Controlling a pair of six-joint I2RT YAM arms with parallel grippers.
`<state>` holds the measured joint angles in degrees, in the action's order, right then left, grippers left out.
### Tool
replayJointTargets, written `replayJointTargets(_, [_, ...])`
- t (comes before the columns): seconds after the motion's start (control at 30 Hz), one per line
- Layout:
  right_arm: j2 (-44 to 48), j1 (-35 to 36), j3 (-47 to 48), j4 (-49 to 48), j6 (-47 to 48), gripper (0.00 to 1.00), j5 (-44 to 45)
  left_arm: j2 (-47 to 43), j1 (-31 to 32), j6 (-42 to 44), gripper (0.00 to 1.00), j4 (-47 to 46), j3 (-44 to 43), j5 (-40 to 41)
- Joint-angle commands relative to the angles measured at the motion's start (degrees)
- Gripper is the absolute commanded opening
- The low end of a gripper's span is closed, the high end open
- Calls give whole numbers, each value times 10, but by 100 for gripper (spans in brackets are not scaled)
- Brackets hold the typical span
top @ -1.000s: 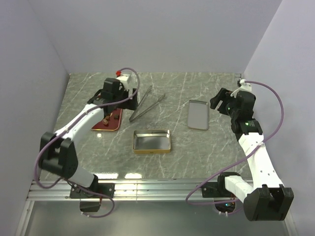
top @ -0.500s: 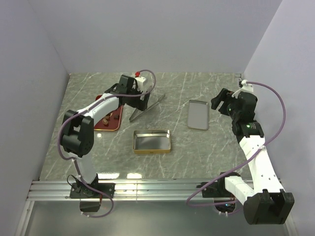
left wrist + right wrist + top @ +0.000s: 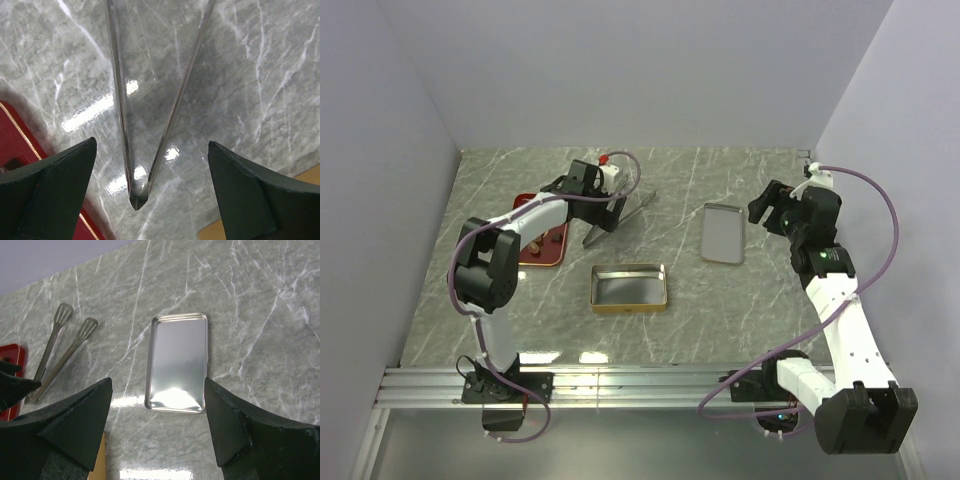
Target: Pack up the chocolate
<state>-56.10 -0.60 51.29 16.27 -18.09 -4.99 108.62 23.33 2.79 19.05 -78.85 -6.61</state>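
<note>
Top external view: grey marbled counter (image 3: 740,300) between plain pale walls. The left arm reaches over to the far left, and the left gripper (image 3: 603,215) hangs low over the joined end of a pair of metal tongs (image 3: 632,205), jaws spread and holding nothing. A red tray (image 3: 552,255) lies just beside the tongs on their left, partly under the arm. The chocolate (image 3: 534,243) shows as a few small dark lumps on it, and their number cannot be told here. A gold tin (image 3: 629,287), open and rectangular, sits near the middle of the counter, apart from the tray. A silver lid (image 3: 722,233) lies flat to the tin's right and farther back. The right gripper (image 3: 760,208) hangs just right of the lid, jaws spread and holding nothing. Left wrist view: the tongs (image 3: 125,125) form a narrow V with the hinge nearest the camera, both arms lying on the counter. The two dark fingers (image 3: 55,190) stand wide on either side of the hinge without touching it. A red tray edge (image 3: 12,130) with a gold rim sits at lower left. Right wrist view: the silver lid (image 3: 177,362) appears between widely spread fingers (image 3: 70,425), shiny, with a raised rim. The slotted tips of the tongs (image 3: 62,315) lie to the left, with a corner of the red tray (image 3: 11,354) beyond.
</note>
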Motion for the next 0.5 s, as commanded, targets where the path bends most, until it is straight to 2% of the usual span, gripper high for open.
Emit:
replayJointTargets(0.0, [-2,3,7,-6,7,80,1,12,3,4,100,-32,5,19])
replayJointTargets(0.47, [7,3,3,-4,9,80,10,56,7,5,97,-31,2,32])
